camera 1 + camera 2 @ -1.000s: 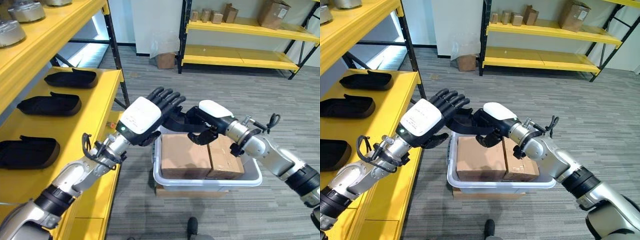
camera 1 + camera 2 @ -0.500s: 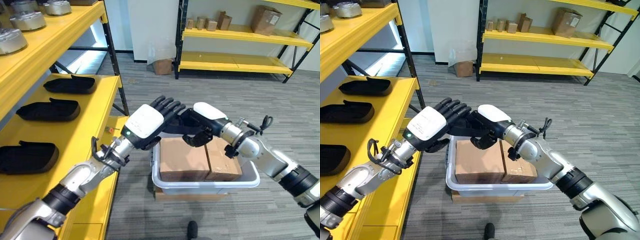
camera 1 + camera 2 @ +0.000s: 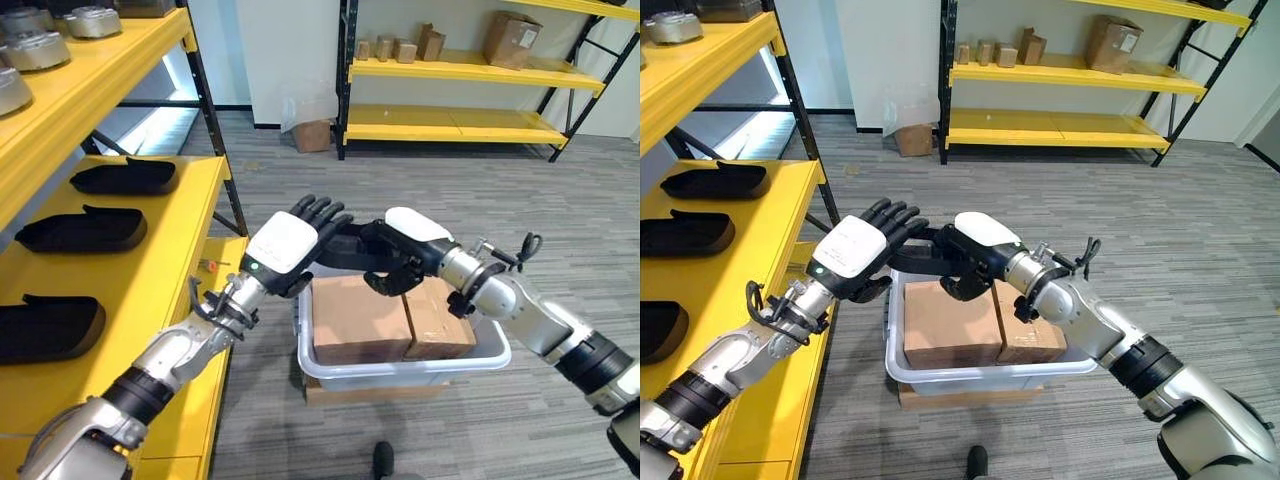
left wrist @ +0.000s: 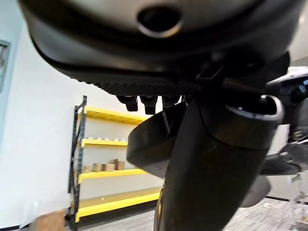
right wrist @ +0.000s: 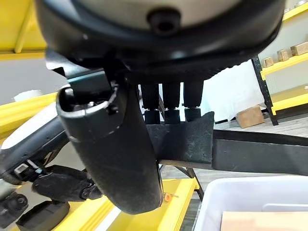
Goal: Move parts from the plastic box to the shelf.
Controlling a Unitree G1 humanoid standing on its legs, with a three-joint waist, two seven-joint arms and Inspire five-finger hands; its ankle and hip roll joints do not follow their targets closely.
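A black moulded part point(image 3: 345, 250) hangs between my two hands above the white plastic box point(image 3: 400, 365). My right hand point(image 3: 410, 240) is shut on one end of it, thumb under and fingers over, as the right wrist view shows on the black part point(image 5: 192, 139). My left hand point(image 3: 285, 250) meets the other end. Its fingers point(image 3: 318, 212) are spread open just behind the part point(image 4: 151, 139) and have not yet closed on it. The yellow shelf point(image 3: 170, 270) stands just to the left.
Two cardboard boxes point(image 3: 358, 320) point(image 3: 436, 318) fill the plastic box. The shelf's middle level holds three black parts point(image 3: 125, 177) point(image 3: 80, 230) point(image 3: 50, 325). Metal parts point(image 3: 35, 48) sit on the level above. A black post point(image 3: 215, 150) rises at the shelf's corner. Another yellow rack point(image 3: 470, 70) stands far back.
The whole picture has shifted a little, so the camera moved. Both hands keep the black part between them in the same pose above the box.
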